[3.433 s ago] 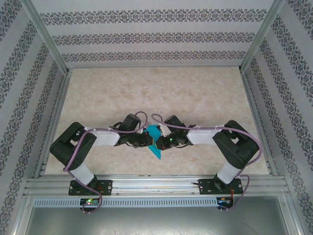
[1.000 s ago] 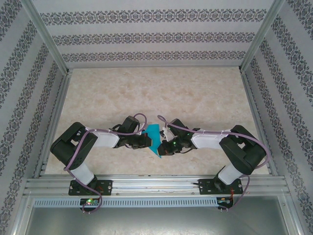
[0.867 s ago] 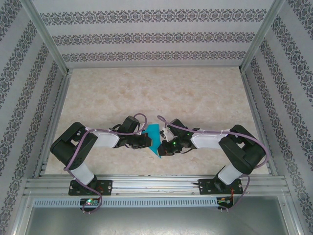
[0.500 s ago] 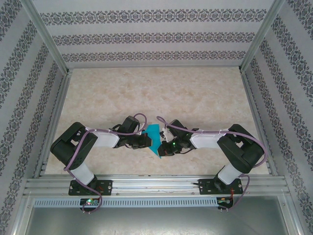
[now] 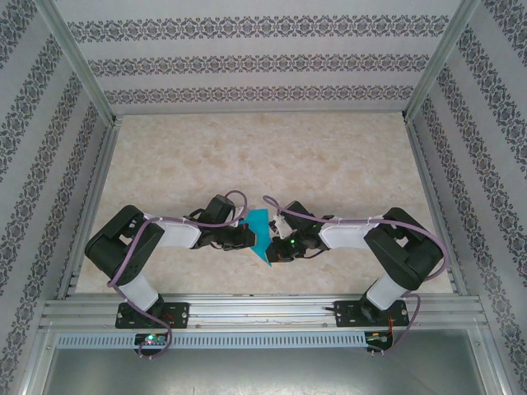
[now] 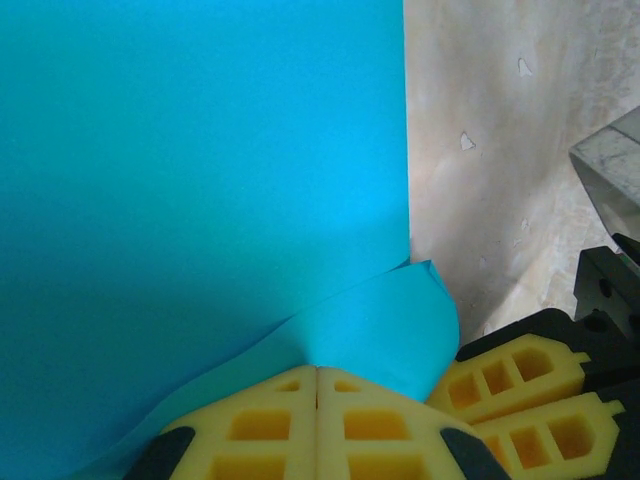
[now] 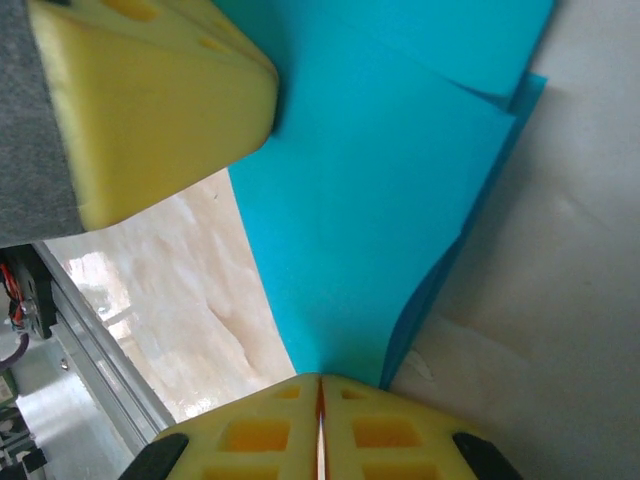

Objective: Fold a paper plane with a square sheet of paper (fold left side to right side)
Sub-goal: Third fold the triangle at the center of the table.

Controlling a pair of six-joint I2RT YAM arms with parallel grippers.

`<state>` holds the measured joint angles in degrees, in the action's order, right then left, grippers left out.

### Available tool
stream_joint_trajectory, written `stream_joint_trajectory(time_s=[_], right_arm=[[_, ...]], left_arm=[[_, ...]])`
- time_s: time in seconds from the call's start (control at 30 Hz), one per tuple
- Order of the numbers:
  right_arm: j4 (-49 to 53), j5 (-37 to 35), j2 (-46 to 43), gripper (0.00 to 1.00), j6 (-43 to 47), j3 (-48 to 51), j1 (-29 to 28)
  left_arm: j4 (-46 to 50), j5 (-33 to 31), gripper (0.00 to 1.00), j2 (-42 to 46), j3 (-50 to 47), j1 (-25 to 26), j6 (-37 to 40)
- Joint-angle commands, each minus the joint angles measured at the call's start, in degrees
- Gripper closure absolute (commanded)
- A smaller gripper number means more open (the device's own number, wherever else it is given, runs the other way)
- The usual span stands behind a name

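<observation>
I stood by and saw the teal-blue sheet of paper (image 5: 260, 232) resting on the pale marbled surface (image 5: 263, 156), near the front edge and midway between the two arms. It was already folded into a narrow shape, its point aimed back toward the arm bases. Both arms were bent inward, so the hands met the paper from opposite sides.

The left hand (image 5: 248, 237) was clamped on the sheet. Through its wrist camera, its yellow pads (image 6: 270, 425) sat tight together with a curled flap of paper rising into the seam between them. The rest of the sheet spread flat and broad beyond. Just beside them, at the lower right, were the right hand's own yellow pads (image 6: 515, 375).

The right hand (image 5: 275, 248) was likewise pinched shut on the paper. Its pads (image 7: 385, 435) met in a thin line, and the tapering end of the sheet ran straight into that line. One layer of the fold lifted slightly off the surface there. A finger of the left hand (image 7: 150, 110) pressed against the sheet farther along.
</observation>
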<state>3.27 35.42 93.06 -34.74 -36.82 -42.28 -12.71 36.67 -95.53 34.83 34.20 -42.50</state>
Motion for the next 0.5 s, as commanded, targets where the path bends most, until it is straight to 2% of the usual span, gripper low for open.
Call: stream_joint_trajectory(time_s=[0.0,0.23,0.47], right_arm=[[2.39,-2.26,1.68,0.92,0.90,-0.94,-1.03],[5.70,-6.30,2.68,0.97,-0.05,-0.80,-1.61],[8.92,-10.61,2.35,1.00,-0.59,-1.46,-1.75]], left_arm=[[2.76,-2.83,0.91,-0.31,-0.60,0.61,1.04],[2.91,-2.34,0.84,5.36,-0.04,0.61,0.73],[5.32,-2.69,0.87,14.51,-2.17,0.70,1.16]])
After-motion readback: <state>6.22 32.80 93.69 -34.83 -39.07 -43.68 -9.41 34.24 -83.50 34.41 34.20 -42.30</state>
